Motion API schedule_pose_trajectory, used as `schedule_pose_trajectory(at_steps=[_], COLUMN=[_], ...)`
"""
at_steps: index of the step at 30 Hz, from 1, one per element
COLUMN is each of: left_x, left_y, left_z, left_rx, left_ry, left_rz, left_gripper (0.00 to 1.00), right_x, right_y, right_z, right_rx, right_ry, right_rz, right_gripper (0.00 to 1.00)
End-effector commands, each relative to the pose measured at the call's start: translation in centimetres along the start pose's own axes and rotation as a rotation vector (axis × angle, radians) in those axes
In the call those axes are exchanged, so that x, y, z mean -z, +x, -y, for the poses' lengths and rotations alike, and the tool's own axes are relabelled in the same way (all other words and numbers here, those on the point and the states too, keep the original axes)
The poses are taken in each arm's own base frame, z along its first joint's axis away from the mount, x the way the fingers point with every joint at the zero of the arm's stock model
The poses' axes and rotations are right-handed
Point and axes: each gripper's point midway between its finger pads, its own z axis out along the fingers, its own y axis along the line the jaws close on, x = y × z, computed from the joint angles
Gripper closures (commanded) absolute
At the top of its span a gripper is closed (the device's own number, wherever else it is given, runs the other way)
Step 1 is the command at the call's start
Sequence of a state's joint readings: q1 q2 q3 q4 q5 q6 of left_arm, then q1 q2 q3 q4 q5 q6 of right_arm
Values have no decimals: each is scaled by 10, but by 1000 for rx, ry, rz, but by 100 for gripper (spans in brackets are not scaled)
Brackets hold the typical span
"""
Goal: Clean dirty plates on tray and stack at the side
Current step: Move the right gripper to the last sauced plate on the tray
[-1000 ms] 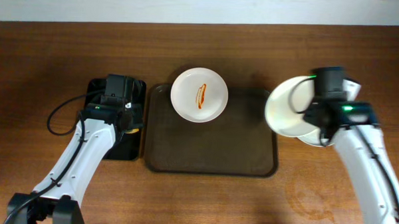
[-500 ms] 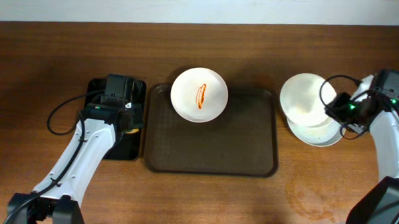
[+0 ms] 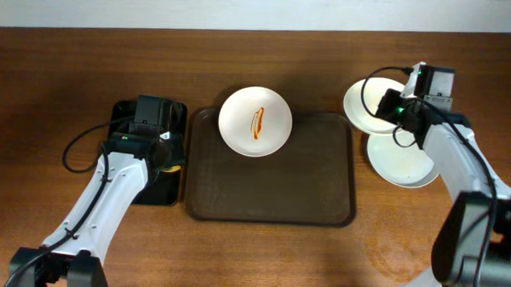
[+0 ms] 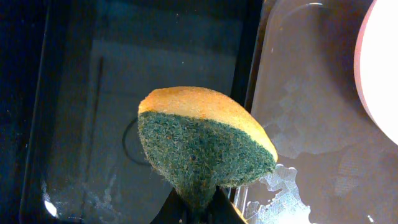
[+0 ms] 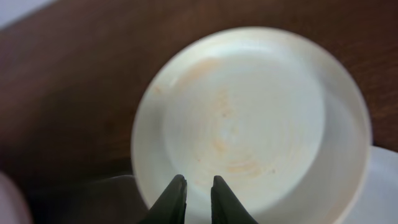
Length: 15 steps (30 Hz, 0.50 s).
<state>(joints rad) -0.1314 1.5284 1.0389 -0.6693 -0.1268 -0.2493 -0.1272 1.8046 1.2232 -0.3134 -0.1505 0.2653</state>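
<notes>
- While a plate is lying below, the right hand is being kept empty just above it, with the fingers almost together.
- Faint orange smears are being shown on the plate's white face.
- In the overhead view, this plate is lying past the right rear corner of the tray, with its near edge overlapping a second plate.
- The second plate is lying on the counter, just to the right of the tray and apart from it.
- A streaked plate is being borne on the tray's rear edge, partly overhanging the rim, with an orange-red streak in its middle.
- A sponge, yellow above and green below, is being squeezed from beneath by the left hand, which is clamped on it.
- The sponge is being held over a black tray, which is lying just left of the brown tray.
</notes>
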Motion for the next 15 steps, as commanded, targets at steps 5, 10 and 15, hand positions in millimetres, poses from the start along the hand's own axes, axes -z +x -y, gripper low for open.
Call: schedule_pose_trajectory(at_steps=[5,10,15], left_x=[5,5,5], left_y=[-2,-2,-2], left_z=[1,1,1], left_rx=[-10,-10,-10], left_ry=[17,17,17], left_rz=[13,13,13], left_gripper=[100,100,100], right_x=[-16,-13,-10], right_y=[24,40,49], right_z=[22,38,48], right_rx=[-21,-23,-22], right_ry=[102,186,244], right_rz=[-88,-146,-179], right_gripper=[84,83,85])
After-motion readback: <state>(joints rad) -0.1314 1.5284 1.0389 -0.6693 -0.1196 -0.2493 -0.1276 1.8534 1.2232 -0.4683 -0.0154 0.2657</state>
